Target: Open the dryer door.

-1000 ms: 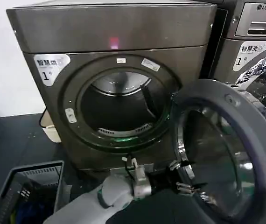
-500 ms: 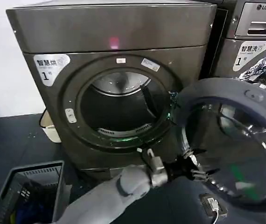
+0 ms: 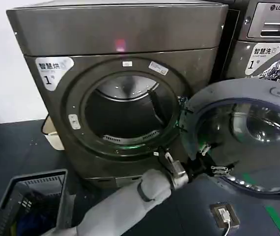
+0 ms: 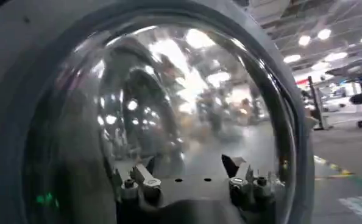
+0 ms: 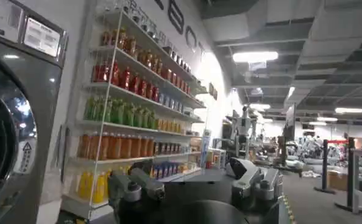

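The dryer door [image 3: 277, 93] stands swung wide to the right of the dark bronze-grey dryer [image 3: 120, 34], its grey inner face and dark glass bowl [image 3: 248, 142] turned toward me. My left arm reaches in from the lower left. My left gripper [image 3: 211, 159] is open at the lower left of the bowl, with nothing between its fingers. In the left wrist view the glass bowl [image 4: 187, 103] curves close in front of the left gripper [image 4: 187, 176], whose fingertips [image 4: 237, 167] are spread apart. My right gripper [image 5: 193, 182] is open and empty, facing away toward shelves.
The drum opening [image 3: 125, 110] is uncovered. A grey basket [image 3: 27, 179] sits at the lower left on the floor. A small socket box [image 3: 224, 215] lies below the door. The lighter LG machine [image 3: 267, 44] stands right behind it. Shelves of bottles [image 5: 126, 122] face the right wrist.
The door has swung further open to the right, showing more of its inner face. My left gripper moved right and slightly up along with it.
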`<control>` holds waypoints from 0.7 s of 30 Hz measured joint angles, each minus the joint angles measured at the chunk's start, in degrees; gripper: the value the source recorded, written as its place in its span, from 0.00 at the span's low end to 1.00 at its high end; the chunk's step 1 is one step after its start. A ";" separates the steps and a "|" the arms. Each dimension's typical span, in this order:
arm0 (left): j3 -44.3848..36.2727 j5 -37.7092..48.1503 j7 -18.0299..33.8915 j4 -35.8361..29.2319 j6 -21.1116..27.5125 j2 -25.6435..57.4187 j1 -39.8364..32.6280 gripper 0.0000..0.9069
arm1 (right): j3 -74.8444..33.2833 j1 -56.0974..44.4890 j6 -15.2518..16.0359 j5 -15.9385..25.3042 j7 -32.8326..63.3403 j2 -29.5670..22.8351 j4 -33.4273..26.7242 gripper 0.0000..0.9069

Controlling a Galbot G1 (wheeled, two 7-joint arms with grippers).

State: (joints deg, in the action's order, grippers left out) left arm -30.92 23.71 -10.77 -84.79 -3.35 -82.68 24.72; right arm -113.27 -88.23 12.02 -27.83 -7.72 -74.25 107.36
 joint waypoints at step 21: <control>0.22 1.13 1.91 2.49 -1.18 -0.19 -0.80 1.00 | 0.02 0.15 -0.20 -0.19 -0.08 0.51 -0.42 1.00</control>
State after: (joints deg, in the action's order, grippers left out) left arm -30.69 24.84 -8.86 -82.29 -4.52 -82.87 23.91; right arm -113.25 -88.08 11.82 -28.03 -7.81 -73.73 106.94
